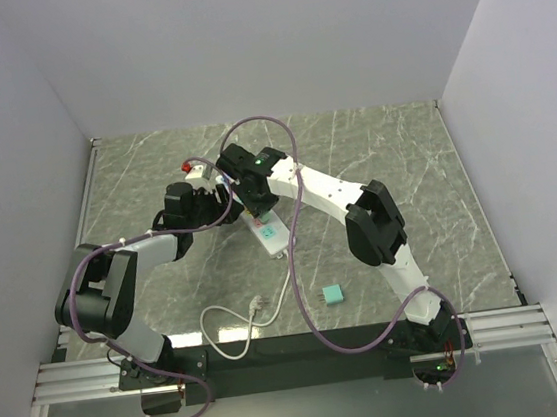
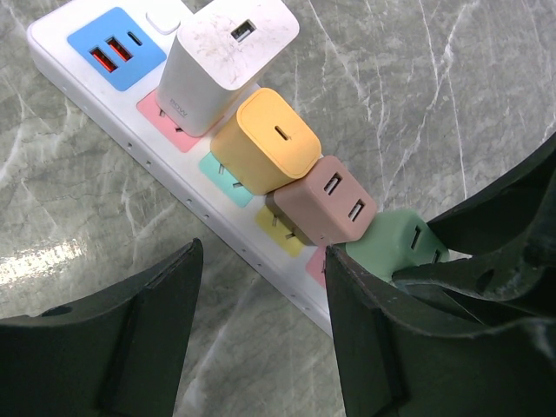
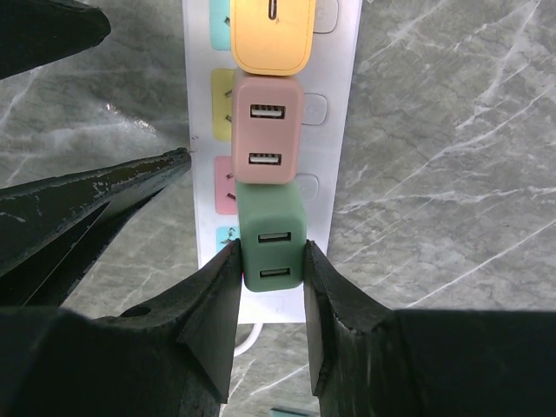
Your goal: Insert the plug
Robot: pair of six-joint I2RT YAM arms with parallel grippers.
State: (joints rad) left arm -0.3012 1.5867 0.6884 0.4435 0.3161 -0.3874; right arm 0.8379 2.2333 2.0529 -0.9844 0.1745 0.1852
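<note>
The right tool [image 3: 272, 254] is clamped on the mint-green two-port charger plug [image 3: 271, 228], which stands at the second-to-last socket of the white plastic power strip [image 3: 343, 130] on the table. The left tool [image 2: 262, 258] stands part-open over the strip's edge, gripping nothing.

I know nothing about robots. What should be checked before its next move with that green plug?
1. Right gripper shut on the green plug: ok.
2. Green plug in line over the power strip: ok.
3. Prongs seated in the socket: cannot tell, hidden beneath the plug.
4. Room beside the pink charger: not ok, no gap shows between them.
5. Left gripper steadying the strip: cannot tell; it straddles the strip with jaws open.
</note>
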